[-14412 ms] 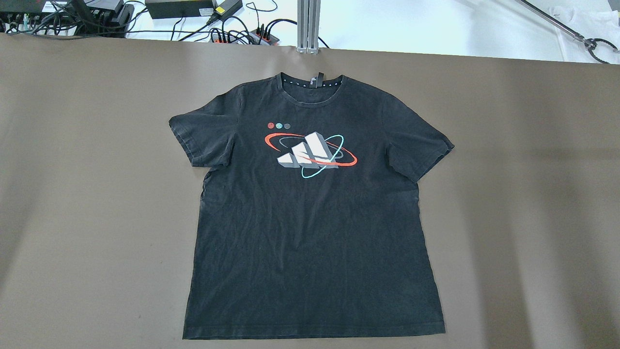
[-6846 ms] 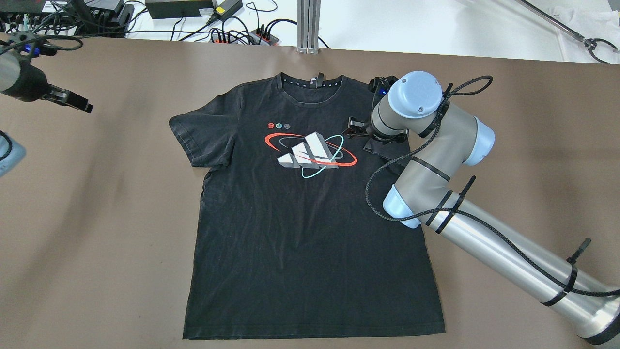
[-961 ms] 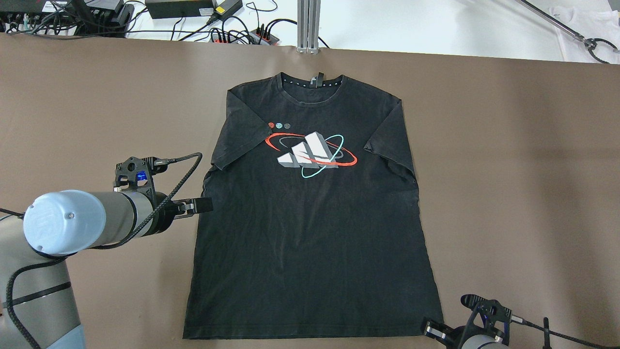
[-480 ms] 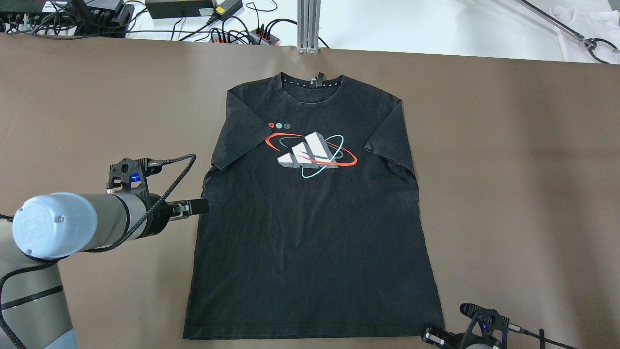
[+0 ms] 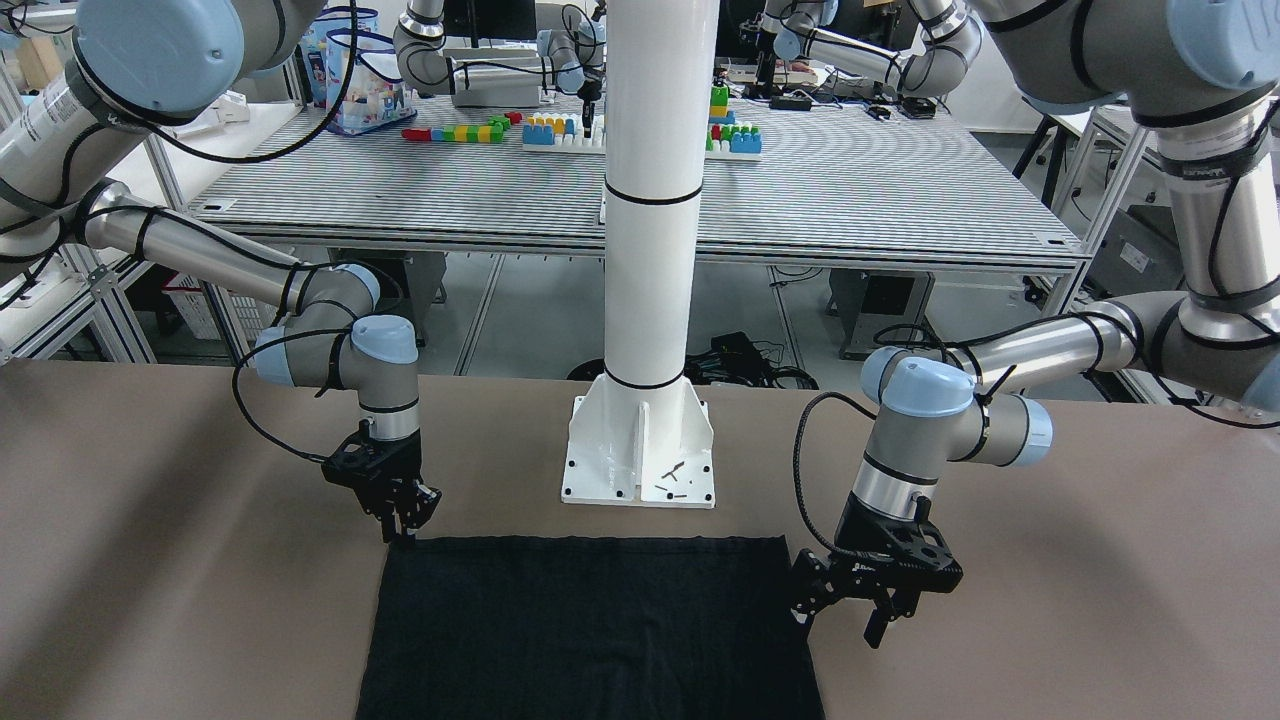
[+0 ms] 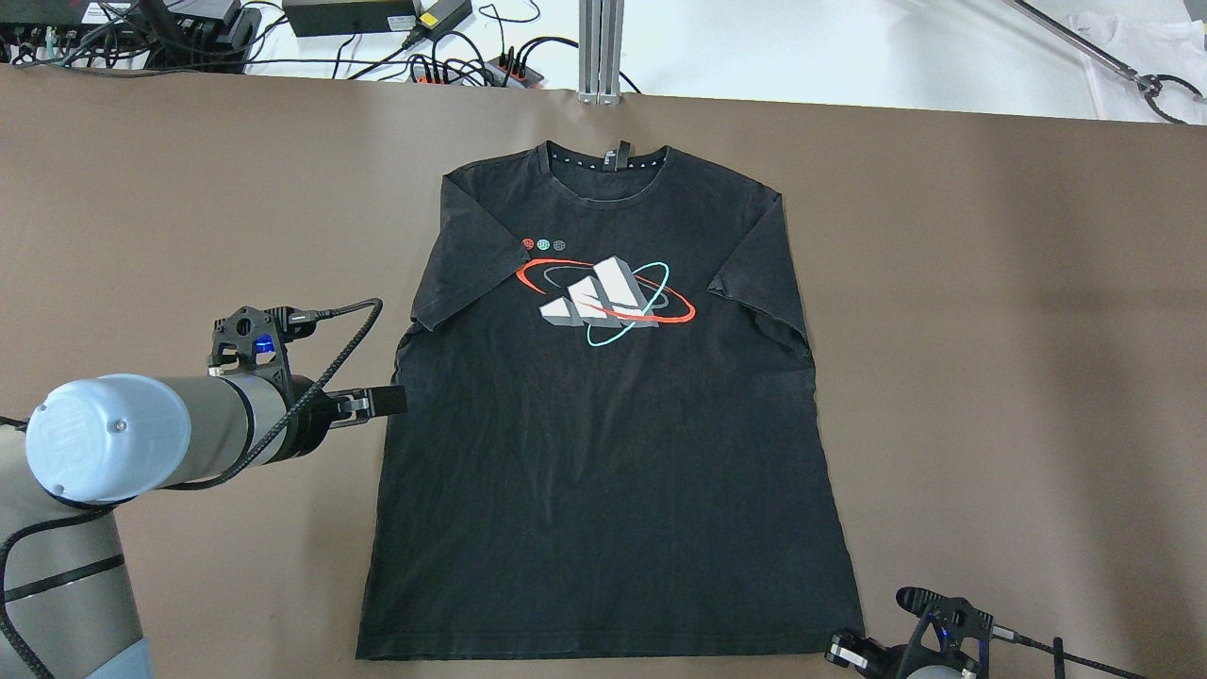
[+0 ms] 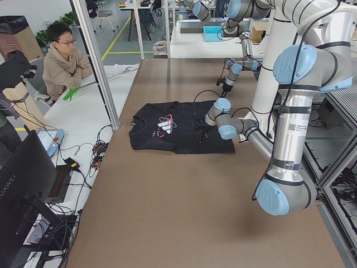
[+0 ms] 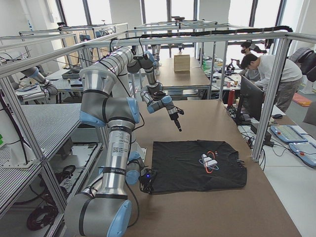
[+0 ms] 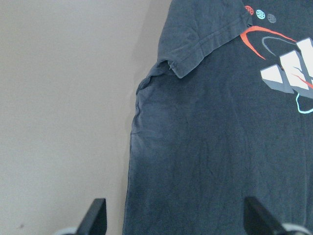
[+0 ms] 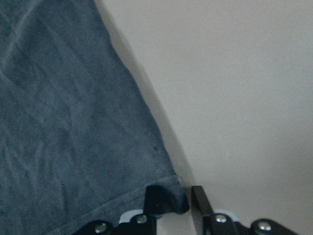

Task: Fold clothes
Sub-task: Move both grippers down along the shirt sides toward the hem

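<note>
Our left gripper [image 6: 388,401] is holding still, jaws wide. Our soft, wrinkled black T-shirt [image 6: 603,453] lies flat mid-frame on the matte brown table [image 6: 990,377], sleeves folded in, collar up-frame, long axis vertical, print showing. Our right gripper [image 10: 178,198] sits at its lower-right hem corner; whether it pinches, we cannot tell.

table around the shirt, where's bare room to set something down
Widest bare table: right of the shirt, up to the far edge. Also bare is the far left stretch, between the shirt's folded sleeve and the cables. Crowded: the left gripper at the shirt's left side, and the right gripper at its near right corner.
</note>
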Motion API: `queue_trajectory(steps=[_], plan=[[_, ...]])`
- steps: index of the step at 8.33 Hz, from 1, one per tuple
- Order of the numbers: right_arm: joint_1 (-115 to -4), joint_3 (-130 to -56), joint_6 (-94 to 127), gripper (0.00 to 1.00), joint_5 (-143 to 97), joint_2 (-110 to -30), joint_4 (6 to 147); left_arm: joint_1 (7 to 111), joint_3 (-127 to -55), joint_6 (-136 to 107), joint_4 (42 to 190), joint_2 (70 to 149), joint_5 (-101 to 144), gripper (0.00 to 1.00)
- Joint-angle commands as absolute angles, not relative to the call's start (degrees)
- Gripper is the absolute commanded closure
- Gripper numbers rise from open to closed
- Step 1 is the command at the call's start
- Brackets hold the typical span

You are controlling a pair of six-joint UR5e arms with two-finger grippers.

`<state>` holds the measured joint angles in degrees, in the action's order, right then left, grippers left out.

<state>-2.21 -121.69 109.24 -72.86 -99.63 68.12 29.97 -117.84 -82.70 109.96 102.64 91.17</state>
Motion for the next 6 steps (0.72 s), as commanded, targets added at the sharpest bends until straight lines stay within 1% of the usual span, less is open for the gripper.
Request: queue_trajectory(steps=[1, 2, 3, 5, 6], plan=[[-2.29, -121.99, 108.98, 1.00, -72.77, -99.49, 68.12, 29.97, -117.69, -82.88, 109.86, 102.48, 91.14, 0.00], [-2.29, -123.21, 108.98, 1.00, -72.86, -99.32, 68.12, 29.19, -117.95, -88.71, 109.78, 101.78, 90.71, 0.00], [-2.29, -124.70, 108.98, 1.00, -72.95, -99.23, 68.12, 24.05, -119.52, -94.86, 109.78, 97.77, 85.74, 0.00], [-2.28, -125.33, 108.98, 1.00, -73.30, -99.05, 68.12, 9.22, -126.61, -105.75, 109.78, 88.64, 72.83, 0.02], [-2.29, -125.85, 108.98, 1.00, -73.39, -99.05, 68.12, 0.35, -127.26, -110.26, 109.51, 86.59, 64.51, 0.19]])
